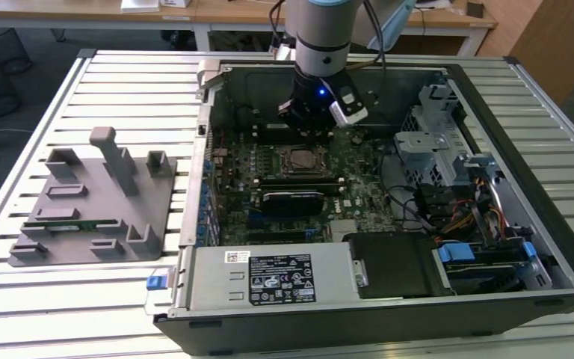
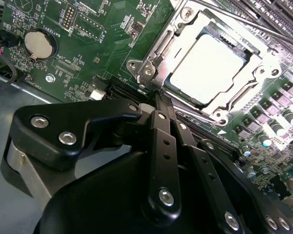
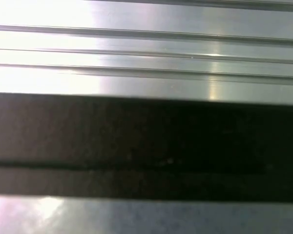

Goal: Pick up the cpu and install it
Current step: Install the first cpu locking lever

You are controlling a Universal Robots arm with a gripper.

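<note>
Counter [image 1: 117, 75]: ribbed metal slats, carrying the open computer case [image 1: 556, 247] flat on its side so I reach the board from above.
Motherboard [image 2: 88, 53]: facing up inside the case.
Socket frame [image 2: 263, 63]: its metal edges surround the chip.
Cpu [image 2: 210, 68]: lying flat in the socket, silver top up.
My claw [image 2: 158, 97]: fingertips pinched together, holding nothing, just beside the socket's edge.

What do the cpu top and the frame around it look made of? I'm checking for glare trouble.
The cpu top looks like matte, pale silver metal, evenly bright with no sharp highlights. The socket frame around it looks like bare polished steel, with shiny edges and screw heads. The tool linkage looks like black-coated metal, though possibly plastic.
</note>
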